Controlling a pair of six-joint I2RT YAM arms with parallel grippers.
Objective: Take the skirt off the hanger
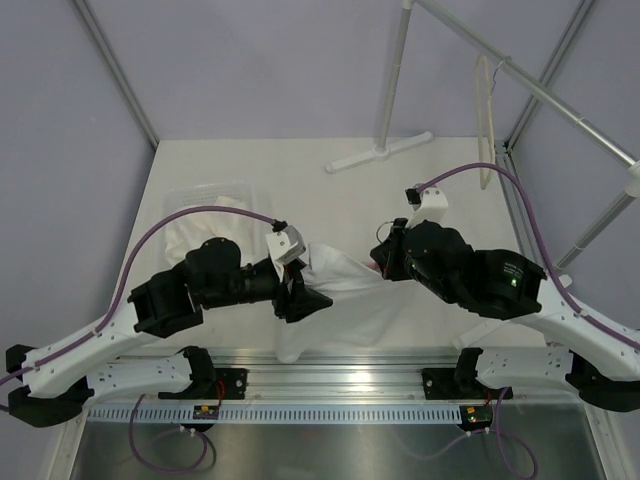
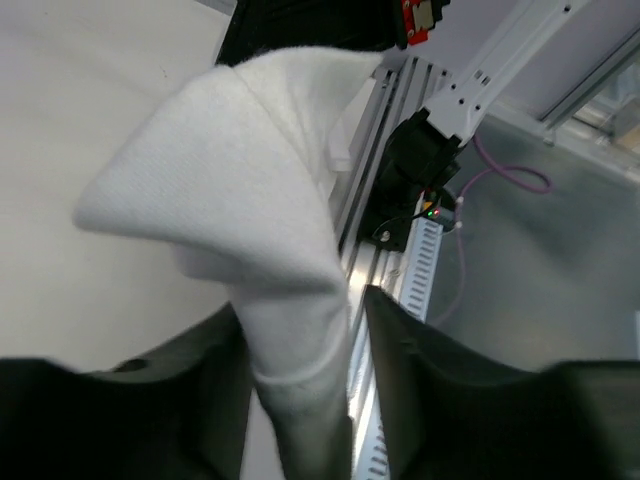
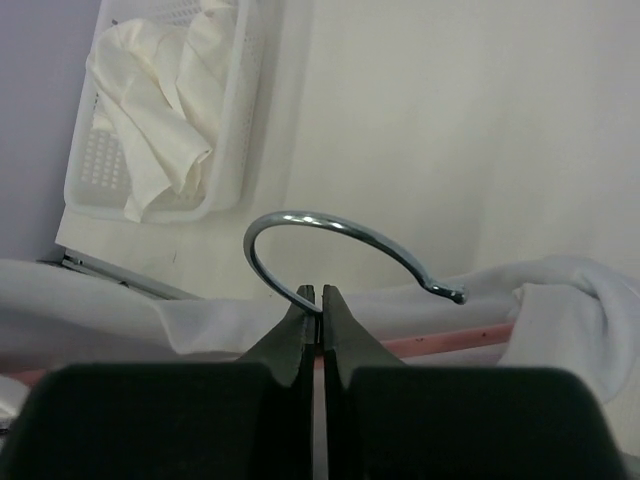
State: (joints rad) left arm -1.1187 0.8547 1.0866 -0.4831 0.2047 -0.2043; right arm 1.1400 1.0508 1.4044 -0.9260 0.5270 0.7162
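The white skirt [image 1: 350, 295] hangs from the hanger above the desk [image 1: 250, 160] near its 6 o'clock edge, between the two arms. Its lower hem reaches the metal rail at the front.

The left end effector [image 1: 300, 297] sits at the skirt's 9 o'clock side. In the left wrist view a thick fold of the skirt runs up between its two dark fingers [image 2: 190, 380]. The jaws stand partly spread, and a thin gap shows between the cloth and the finger at 3 o'clock.

The right end effector [image 3: 320, 292] is at the skirt's 2 o'clock side, with its jaws pressed together on the hanger [image 3: 440, 343]. They pinch the wire where the chrome hook [image 3: 310, 215] comes down toward the hanger's pinkish bar. The hook arches above the fingertips and ends toward 3 o'clock. Skirt cloth drapes over the bar on both sides of the pinch.

At 10 o'clock in the right wrist view, a white perforated basket [image 3: 235, 120] holds cream cloths [image 3: 150, 120].

A small red circuit board [image 2: 425, 15] shows at 1 o'clock in the left wrist view; its markings are too small to read.
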